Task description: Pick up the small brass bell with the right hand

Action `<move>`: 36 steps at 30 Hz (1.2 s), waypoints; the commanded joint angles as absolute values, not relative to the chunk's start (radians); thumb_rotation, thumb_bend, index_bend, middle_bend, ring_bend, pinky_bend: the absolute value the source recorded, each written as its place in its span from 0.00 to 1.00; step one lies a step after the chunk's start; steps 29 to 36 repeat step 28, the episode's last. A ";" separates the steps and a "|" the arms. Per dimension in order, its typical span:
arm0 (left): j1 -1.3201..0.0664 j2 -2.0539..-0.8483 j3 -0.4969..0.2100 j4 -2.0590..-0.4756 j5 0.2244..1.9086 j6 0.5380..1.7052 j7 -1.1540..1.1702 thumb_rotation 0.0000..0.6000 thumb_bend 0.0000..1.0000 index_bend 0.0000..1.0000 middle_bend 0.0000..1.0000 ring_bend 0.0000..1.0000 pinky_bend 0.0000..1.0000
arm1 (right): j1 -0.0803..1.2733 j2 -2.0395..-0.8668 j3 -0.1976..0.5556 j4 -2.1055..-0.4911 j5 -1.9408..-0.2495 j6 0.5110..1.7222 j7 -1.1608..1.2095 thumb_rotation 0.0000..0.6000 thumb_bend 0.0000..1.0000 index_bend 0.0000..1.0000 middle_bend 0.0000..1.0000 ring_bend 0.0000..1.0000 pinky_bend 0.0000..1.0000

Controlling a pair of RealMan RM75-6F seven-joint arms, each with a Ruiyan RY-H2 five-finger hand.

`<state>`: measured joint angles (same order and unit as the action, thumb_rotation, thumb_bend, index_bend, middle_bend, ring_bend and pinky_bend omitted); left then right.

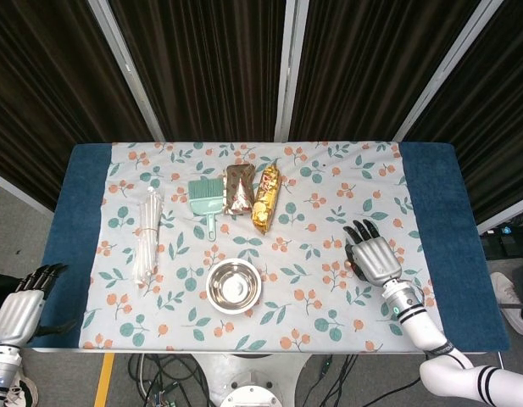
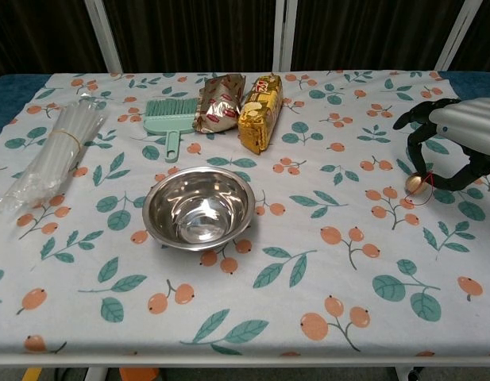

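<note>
The small brass bell (image 2: 415, 184), with a red cord hanging from it, sits pinched between the thumb and fingers of my right hand (image 2: 459, 131) at the right side of the flowered tablecloth (image 2: 308, 262). In the head view the right hand (image 1: 371, 257) covers the bell from above. Whether the bell touches the cloth I cannot tell. My left hand (image 1: 22, 303) hangs off the table's front left corner, holding nothing, its fingers apart.
A steel bowl (image 2: 199, 208) stands at front centre. Behind it lie a green hand brush (image 2: 167, 119), a brown snack pack (image 2: 219, 103) and a yellow snack pack (image 2: 260, 101). A bag of clear straws (image 2: 54, 151) lies at the left.
</note>
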<state>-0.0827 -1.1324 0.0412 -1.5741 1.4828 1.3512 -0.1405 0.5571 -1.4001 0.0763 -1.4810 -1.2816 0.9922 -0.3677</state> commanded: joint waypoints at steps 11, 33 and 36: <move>-0.081 -1.131 0.038 -1.577 1.487 1.361 -0.135 1.00 0.01 0.10 0.07 0.04 0.12 | 0.555 -1.357 0.069 -1.523 -1.248 0.969 -0.364 1.00 0.20 0.09 0.00 0.00 0.00; -0.070 -1.134 -0.005 -1.583 1.515 1.469 -0.050 1.00 0.01 0.10 0.07 0.04 0.12 | 0.144 -1.250 -0.065 -1.431 -1.470 1.541 0.019 1.00 0.13 0.00 0.00 0.00 0.00; -0.070 -1.134 -0.005 -1.583 1.515 1.469 -0.050 1.00 0.01 0.10 0.07 0.04 0.12 | 0.144 -1.250 -0.065 -1.431 -1.470 1.541 0.019 1.00 0.13 0.00 0.00 0.00 0.00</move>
